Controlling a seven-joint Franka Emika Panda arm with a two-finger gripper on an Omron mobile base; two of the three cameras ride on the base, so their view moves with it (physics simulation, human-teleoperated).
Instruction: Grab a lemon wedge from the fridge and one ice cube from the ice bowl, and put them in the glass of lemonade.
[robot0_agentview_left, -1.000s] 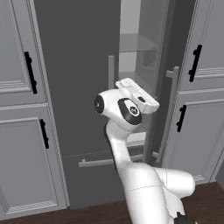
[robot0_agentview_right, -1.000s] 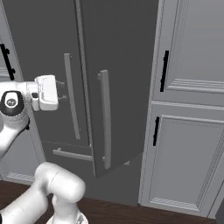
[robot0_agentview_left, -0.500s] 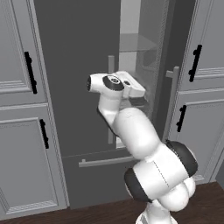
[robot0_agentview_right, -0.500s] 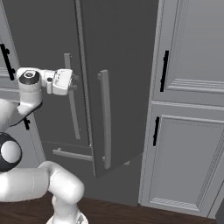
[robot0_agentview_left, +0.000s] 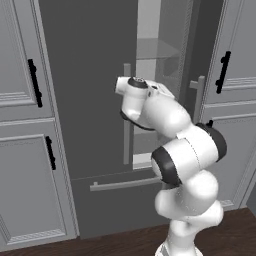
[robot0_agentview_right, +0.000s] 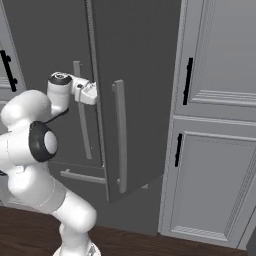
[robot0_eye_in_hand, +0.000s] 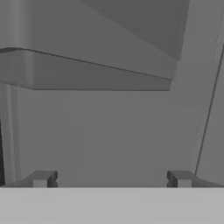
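The gripper (robot0_eye_in_hand: 111, 178) is spread wide and holds nothing; its two dark fingertips (robot0_eye_in_hand: 42, 178) stand far apart at the bottom of the hand view. In front of them is only pale grey inner wall and the edge of a shelf (robot0_eye_in_hand: 100, 72). From the right base view, the hand (robot0_agentview_right: 86, 92) is at the gap between the two doors of the fridge (robot0_agentview_right: 135, 60), near the long handle (robot0_agentview_right: 119, 135) of the door that stands partly open. The left base view shows through this gap a light interior with a glass shelf (robot0_agentview_left: 155, 49). The lemon wedge cannot be seen in these pictures. The step in hand seems to be opening the partly open fridge door wider. The next move probably calls for pushing it further open from its inner side.
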